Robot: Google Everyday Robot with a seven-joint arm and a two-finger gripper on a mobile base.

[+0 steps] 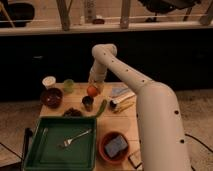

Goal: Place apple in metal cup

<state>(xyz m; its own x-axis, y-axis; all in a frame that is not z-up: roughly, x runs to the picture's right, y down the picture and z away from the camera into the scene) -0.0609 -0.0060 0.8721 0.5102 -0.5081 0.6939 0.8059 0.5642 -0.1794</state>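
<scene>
Reaching down over the far side of the wooden table (75, 102), the gripper (95, 86) is seen right at the apple (92, 90), which sits at its tip above the metal cup (87, 103). Contact with the fruit cannot be made out. The cup stands upright just in front of the apple, right of a dark red bowl (51, 97) and behind a green tray (50, 150) holding a fork (76, 138).

A small wooden table (129, 124) stands on a pale speckled floor (197, 112), before a dark wall below a railing (124, 14); the gripper (95, 86) hangs above the table's far side.
</scene>
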